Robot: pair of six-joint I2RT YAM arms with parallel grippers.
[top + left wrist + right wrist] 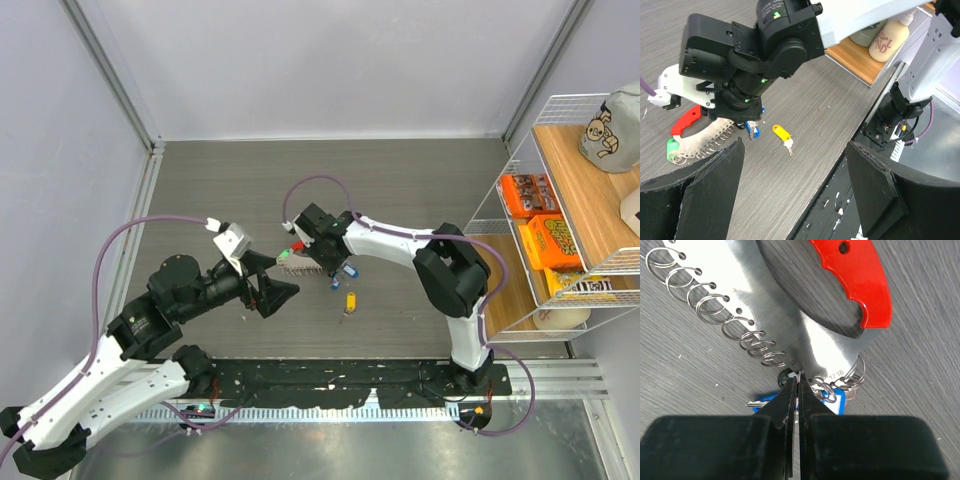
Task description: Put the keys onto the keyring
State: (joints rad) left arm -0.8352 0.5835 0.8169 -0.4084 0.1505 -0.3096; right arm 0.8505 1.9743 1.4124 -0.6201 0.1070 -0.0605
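The keyring [790, 315] is a flat silvery plate with a row of thin wire rings [710, 305] along one edge and a red plastic handle [860, 280]. My right gripper [799, 384] is shut on one thin ring at the plate's near edge. Blue-tagged keys [836, 401] hang from rings just under the tips. A yellow-tagged key [781, 133] lies loose on the table, also visible from above [350, 300]. A green tag [672, 149] sits at the keyring's left end. My left gripper [795, 195] hovers open near the table's front edge, holding nothing. It is short of the yellow key.
A wire shelf [520, 180] stands at the right with orange boxes [548, 240] and bottles [887, 37]. The black base rail [330, 385] runs along the table's front edge. The right arm [400, 245] reaches across the middle.
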